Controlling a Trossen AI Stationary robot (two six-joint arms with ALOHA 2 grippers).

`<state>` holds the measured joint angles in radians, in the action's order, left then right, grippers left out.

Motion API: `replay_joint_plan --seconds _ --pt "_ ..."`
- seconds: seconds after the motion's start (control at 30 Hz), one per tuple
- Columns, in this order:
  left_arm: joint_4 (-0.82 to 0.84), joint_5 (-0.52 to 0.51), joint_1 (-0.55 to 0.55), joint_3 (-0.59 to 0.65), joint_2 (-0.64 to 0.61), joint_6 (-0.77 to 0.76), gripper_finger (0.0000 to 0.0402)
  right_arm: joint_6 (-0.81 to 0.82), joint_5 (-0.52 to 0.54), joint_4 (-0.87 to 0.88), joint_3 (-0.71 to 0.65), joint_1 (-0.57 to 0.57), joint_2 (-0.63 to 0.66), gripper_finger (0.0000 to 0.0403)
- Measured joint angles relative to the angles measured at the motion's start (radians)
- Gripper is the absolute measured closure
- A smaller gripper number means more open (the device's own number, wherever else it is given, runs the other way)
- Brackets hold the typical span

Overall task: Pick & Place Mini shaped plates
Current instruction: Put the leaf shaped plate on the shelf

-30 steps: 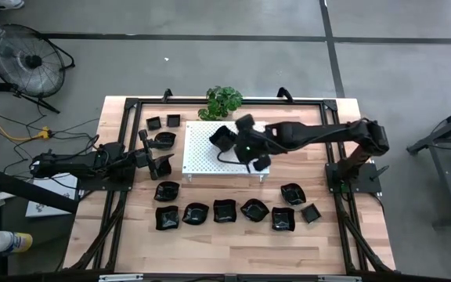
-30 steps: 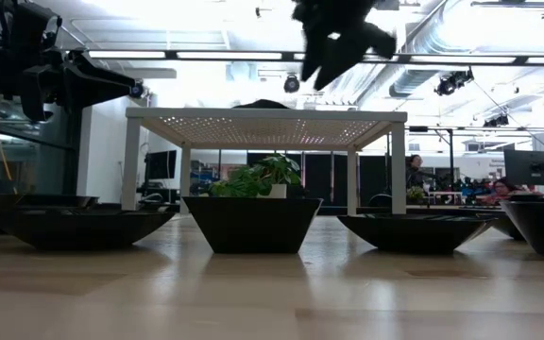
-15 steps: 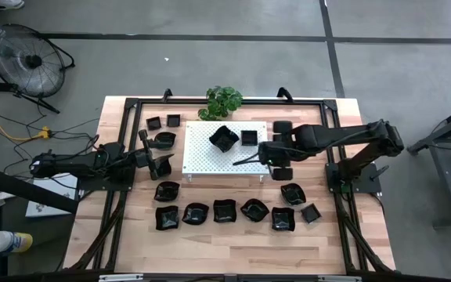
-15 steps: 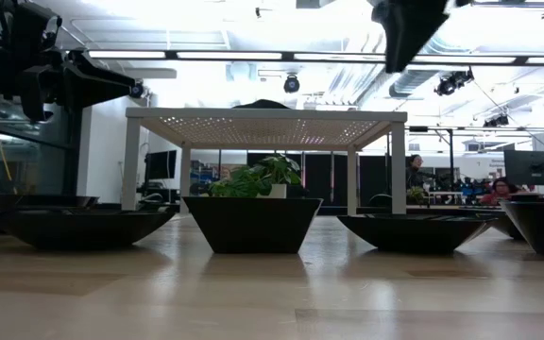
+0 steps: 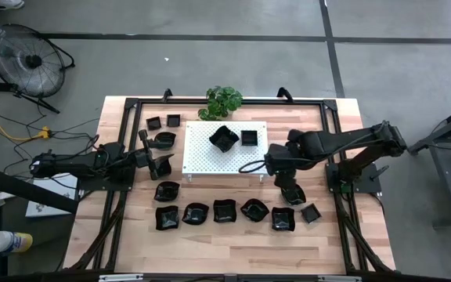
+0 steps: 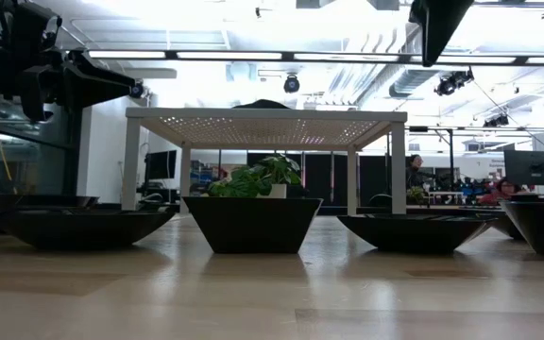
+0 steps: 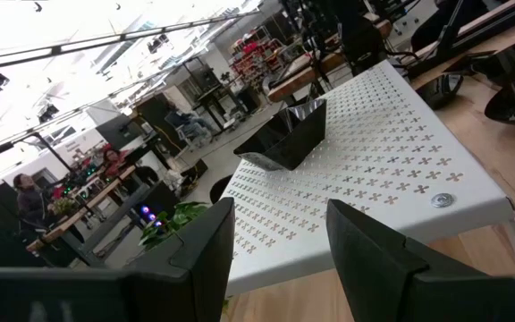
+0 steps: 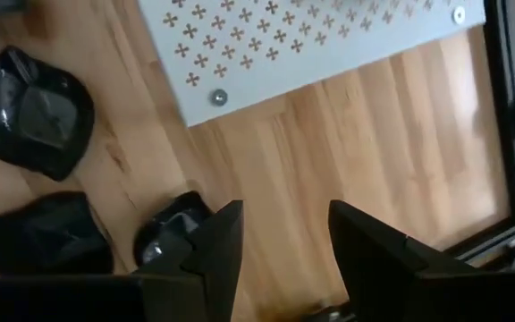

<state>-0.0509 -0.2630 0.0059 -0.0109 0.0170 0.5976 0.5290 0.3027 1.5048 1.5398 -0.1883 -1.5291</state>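
Overhead: glossy black mini shaped plates (image 5: 223,211) in row; right end effector (image 5: 288,188) open, empty.

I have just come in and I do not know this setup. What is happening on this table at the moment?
A two-armed robot is moving mini shaped plates from the wooden table onto a white perforated board. Two plates sit on the board. The right hand is open and empty, hovering above a plate near the board's corner. The left hand is open and waits beside the board's left edge.
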Motion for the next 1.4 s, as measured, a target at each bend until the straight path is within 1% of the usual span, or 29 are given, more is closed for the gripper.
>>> replay_joint_plan --seconds 0.1,0.17,0.4,0.57,0.77,0.93,1.07,1.3,1.4 --pt "0.0 0.0 0.0 0.0 0.0 0.0 0.0227 0.095 0.007 -0.007 -0.028 0.005 0.004 0.0245" --pt "0.0 0.0 0.0 0.0 0.0 0.0 0.0227 0.126 -0.02 -0.032 -0.085 0.005 0.022 0.0245" --pt "0.0 0.0 0.0 0.0 0.0 0.0 0.0227 0.125 -0.255 -0.282 -0.396 0.038 0.185 0.024" --pt "0.0 0.0 0.0 0.0 0.0 0.0 0.0227 0.13 -0.354 -0.392 -0.582 0.076 0.282 0.0244" --pt "0.0 0.0 0.0 0.0 0.0 0.0 0.0227 0.181 -0.449 -0.449 -0.733 0.145 0.313 0.0252" --pt "0.0 0.0 0.0 0.0 0.0 0.0 0.0227 0.186 -0.537 -0.566 -0.833 0.197 0.313 0.0252" --pt "0.0 0.0 0.0 0.0 0.0 0.0 0.0227 0.17 -0.564 -0.645 -0.889 0.223 0.312 0.0244" --pt "0.0 0.0 0.0 0.0 0.0 0.0 0.0227 0.17 -0.541 -0.66 -0.931 0.248 0.311 0.0228" --pt "0.0 0.0 0.0 0.0 0.0 0.0 0.0227 0.17 -0.541 -0.684 -0.942 0.248 0.285 0.0224"
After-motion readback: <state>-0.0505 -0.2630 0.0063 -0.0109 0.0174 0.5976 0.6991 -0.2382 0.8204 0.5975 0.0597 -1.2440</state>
